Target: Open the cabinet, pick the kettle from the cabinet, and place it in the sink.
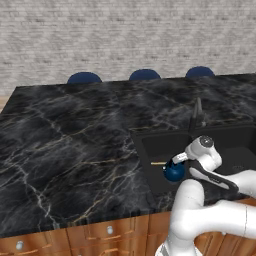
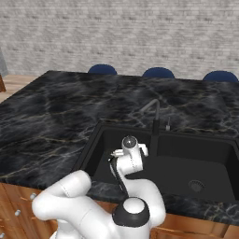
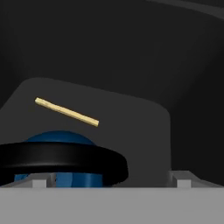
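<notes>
Dark-blue kettle [image 1: 174, 172] sits inside sink [image 1: 150, 145], near-left part, by thin tan stick [image 1: 158, 163]. Gripper [image 1: 176, 162] just above, jaws spread wide, holding nothing. Placement looks done; only arm retreat left.

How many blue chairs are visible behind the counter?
3, all tucked behind the far edge of the counter: one toward the left, one in the middle, one toward the right. Only their tops show; more could be hidden.

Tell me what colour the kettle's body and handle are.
The kettle has a dark-blue body and a black loop handle, clearest in the hand view.
</notes>
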Motion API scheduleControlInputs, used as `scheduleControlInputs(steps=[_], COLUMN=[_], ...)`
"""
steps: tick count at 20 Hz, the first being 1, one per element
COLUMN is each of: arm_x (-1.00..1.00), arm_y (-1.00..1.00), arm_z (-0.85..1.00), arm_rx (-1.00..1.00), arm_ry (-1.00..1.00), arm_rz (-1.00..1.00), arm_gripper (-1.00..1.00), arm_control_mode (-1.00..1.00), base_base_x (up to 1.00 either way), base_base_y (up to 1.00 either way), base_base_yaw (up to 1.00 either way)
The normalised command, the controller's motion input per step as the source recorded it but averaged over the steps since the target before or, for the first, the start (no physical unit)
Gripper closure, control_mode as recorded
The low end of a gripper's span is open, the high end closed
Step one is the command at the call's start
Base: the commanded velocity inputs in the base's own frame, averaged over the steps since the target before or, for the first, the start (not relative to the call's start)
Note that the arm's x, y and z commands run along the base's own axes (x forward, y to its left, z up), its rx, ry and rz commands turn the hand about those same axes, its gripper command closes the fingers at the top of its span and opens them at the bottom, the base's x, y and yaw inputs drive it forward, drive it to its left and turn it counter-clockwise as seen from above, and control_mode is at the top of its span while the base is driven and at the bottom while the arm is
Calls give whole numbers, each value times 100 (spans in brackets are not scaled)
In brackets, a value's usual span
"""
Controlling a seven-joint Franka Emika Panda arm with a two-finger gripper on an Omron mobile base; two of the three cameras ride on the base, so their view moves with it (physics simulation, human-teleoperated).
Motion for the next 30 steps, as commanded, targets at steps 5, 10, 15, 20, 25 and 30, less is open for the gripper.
scheduleControlInputs(steps=[5,10,15,20,25,30], arm_x=[-8,-22,-28,-23,-26,-38], arm_y=[-20,-22,-3,2,2,5], arm_z=[16,18,27,34,34,29], arm_rx=[4,9,11,1,0,0], arm_ry=[1,0,2,4,0,0], arm_rz=[-4,-7,-8,-8,-8,-7], arm_gripper=[-100,-100,-100,-100,-100,-100], arm_control_mode=[-100,-100,-100,-100,-100,-100], base_base_x=[0,0,0,0,0,0], base_base_y=[0,0,0,0,0,0], base_base_yaw=[0,0,0,0,0,0])
